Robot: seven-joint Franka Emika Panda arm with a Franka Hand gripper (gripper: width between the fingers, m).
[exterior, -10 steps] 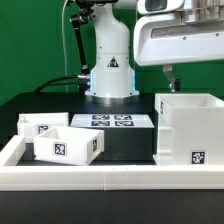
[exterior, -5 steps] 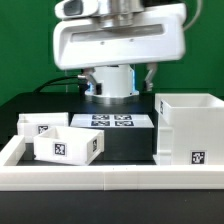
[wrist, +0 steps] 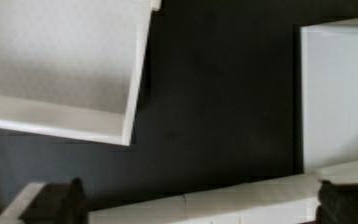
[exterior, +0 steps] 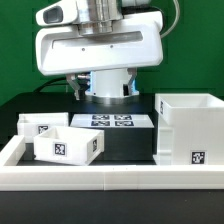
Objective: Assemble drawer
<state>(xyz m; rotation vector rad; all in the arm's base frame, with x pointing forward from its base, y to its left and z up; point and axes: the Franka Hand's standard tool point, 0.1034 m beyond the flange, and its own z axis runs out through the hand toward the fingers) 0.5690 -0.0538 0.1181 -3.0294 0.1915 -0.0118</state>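
Note:
The tall white housing [exterior: 188,128] stands at the exterior view's right, with a tag on its front. Two small open-top boxes [exterior: 42,124] [exterior: 66,146] stand at the left, each tagged. My gripper [exterior: 104,88] hangs high above the table between the boxes and the housing, open and empty, with its fingers [exterior: 75,88] wide apart. In the wrist view the gripper [wrist: 202,205] looks down on black table, with one open-top box [wrist: 60,70] to one side and a white part, probably the housing [wrist: 345,90], to the other.
The marker board [exterior: 112,121] lies at the back middle of the black table. The low white border rail [exterior: 110,178] runs along the front and left sides; in the wrist view it [wrist: 211,195] lies between my fingertips. The robot base stands behind.
My gripper has swung from the exterior view's upper right toward the left, and now hangs over the middle. The drawer parts have not moved.

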